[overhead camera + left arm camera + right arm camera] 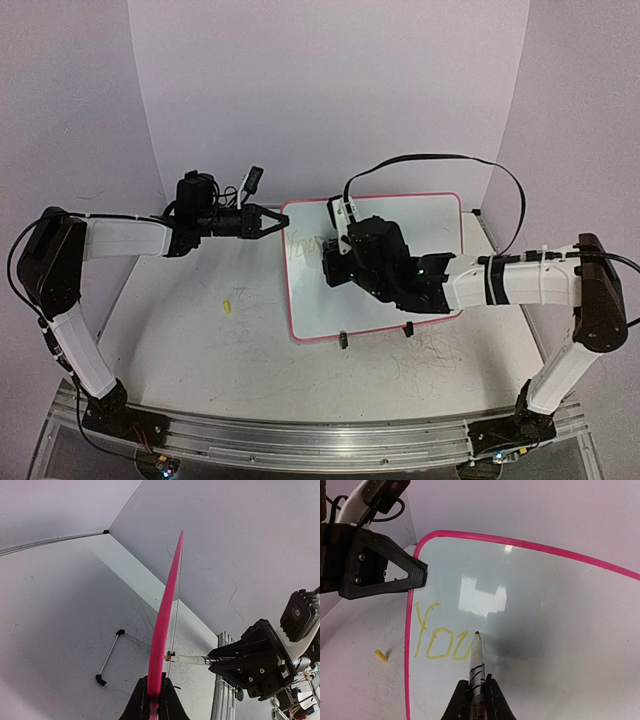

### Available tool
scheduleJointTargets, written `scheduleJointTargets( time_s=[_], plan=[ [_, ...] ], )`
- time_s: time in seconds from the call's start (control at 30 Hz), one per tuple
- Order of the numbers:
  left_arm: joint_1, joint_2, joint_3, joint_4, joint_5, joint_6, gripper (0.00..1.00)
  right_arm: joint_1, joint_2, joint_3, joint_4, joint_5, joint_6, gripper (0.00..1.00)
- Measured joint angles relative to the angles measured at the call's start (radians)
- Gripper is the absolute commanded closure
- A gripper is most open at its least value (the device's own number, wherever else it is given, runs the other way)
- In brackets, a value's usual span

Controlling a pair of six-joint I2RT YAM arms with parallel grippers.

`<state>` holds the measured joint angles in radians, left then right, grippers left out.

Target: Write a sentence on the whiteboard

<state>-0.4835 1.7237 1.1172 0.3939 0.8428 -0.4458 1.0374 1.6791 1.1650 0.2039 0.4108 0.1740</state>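
The whiteboard (pixel 400 270) with a pink border lies on the table, centre right. My left gripper (pixel 272 222) is shut on its left edge; the left wrist view shows the pink rim (pixel 165 620) edge-on between the jaws. My right gripper (pixel 340 262) is over the board's left part, shut on a white marker pen (pixel 478 660) whose tip touches the board. The sentence (pixel 440 635) reads "You" in yellow, just left of the tip. The marker tip also shows in the left wrist view (pixel 185 658).
A small yellow marker cap (pixel 227 305) lies on the table left of the board; it also shows in the right wrist view (pixel 381 655). Two black clip feet (pixel 343 341) sit on the board's near edge. Walls enclose the back and sides.
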Motion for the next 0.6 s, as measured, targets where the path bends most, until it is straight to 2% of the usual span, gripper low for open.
scheduleJointTargets(
  time_s=[0.6],
  plan=[
    [0.000,0.005,0.000,0.000,-0.004,0.000,0.98,0.015,-0.006,-0.070,0.012,-0.032,0.041,1.00]
  ],
)
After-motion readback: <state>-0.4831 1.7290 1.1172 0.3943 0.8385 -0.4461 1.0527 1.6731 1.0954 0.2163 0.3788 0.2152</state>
